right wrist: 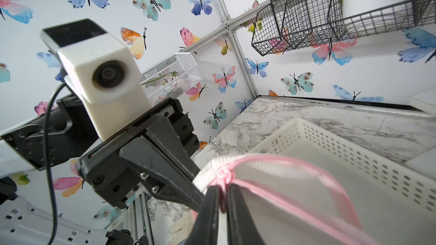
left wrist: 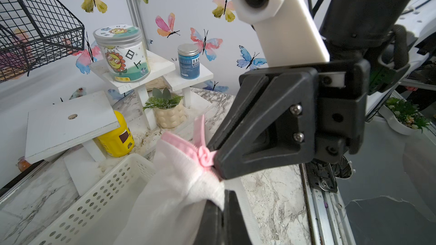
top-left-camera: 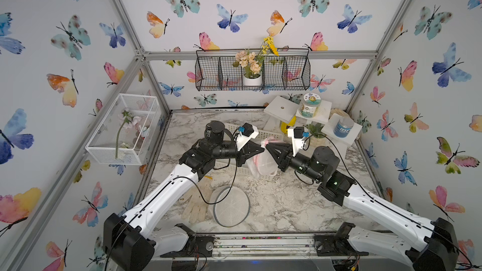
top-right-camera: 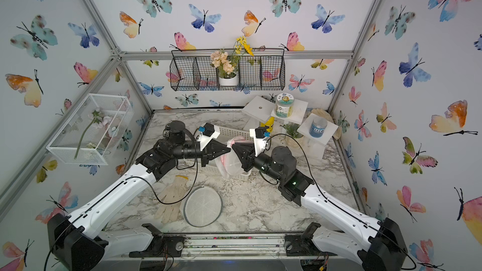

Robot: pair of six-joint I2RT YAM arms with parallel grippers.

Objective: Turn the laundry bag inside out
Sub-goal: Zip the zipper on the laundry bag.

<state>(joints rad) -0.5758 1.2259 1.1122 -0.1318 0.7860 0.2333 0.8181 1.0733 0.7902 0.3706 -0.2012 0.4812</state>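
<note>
The laundry bag (top-left-camera: 261, 163) (top-right-camera: 229, 164) is white mesh with a pink zipper edge. It hangs between my two grippers over a white perforated basket (top-left-camera: 241, 172). My left gripper (top-left-camera: 262, 149) (top-right-camera: 228, 149) is shut on the bag's white rim; in the left wrist view its jaws (left wrist: 223, 210) pinch the mesh (left wrist: 169, 185). My right gripper (top-left-camera: 267, 147) (top-right-camera: 233, 146) faces it tip to tip. Its jaws (right wrist: 223, 200) are shut on the pink zipper edge (right wrist: 283, 187) at a knot of bunched trim. The bag's lower part sags toward the basket.
A cream work glove (top-left-camera: 198, 202) and a round grey-rimmed mesh disc (top-left-camera: 230, 205) lie on the marble table in front. White stepped shelves with jars (top-left-camera: 313, 116) stand at the back right. A black wire basket (top-left-camera: 253, 74) hangs on the back wall, a white one (top-left-camera: 122, 129) on the left.
</note>
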